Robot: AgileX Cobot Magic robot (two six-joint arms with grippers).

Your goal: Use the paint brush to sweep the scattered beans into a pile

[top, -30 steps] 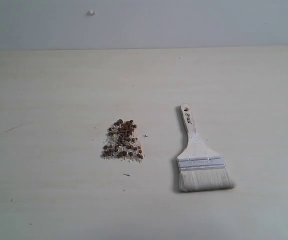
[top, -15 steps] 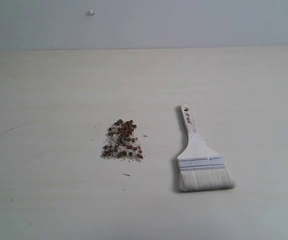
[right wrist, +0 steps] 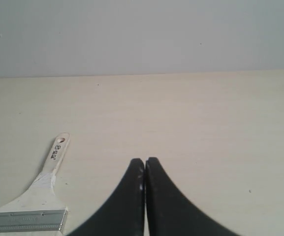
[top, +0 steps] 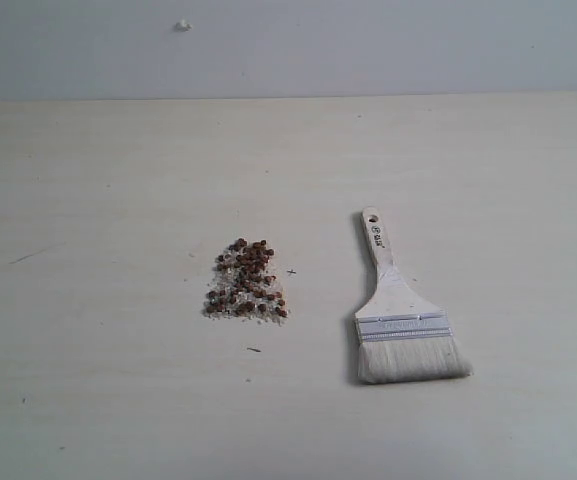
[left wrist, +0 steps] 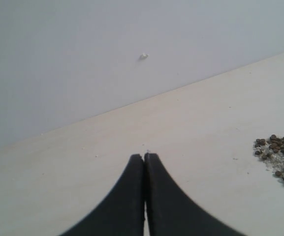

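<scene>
We are finding the beans lying a little left of the middle of the table, gathered into one small pile and not strewn about. They are showing as tiny round reddish-brown dots mingled with whitish grains. The heap is looking narrow at its far end and wider near us, with only a speck or two lying just outside it. The paint brush is lying flat to the right of the heap and apart from it, with its holed handle pointing toward the wall and its white bristles toward us. We are judging that it is resting there because nothing is holding it. Neither arm is showing in the exterior view, and each wrist view is showing bare table beneath its tool. The left gripper is keeping its jaws pressed together on nothing, with the beans off to one side. The right gripper is likewise closed and empty, with the brush handle lying nearby.
</scene>
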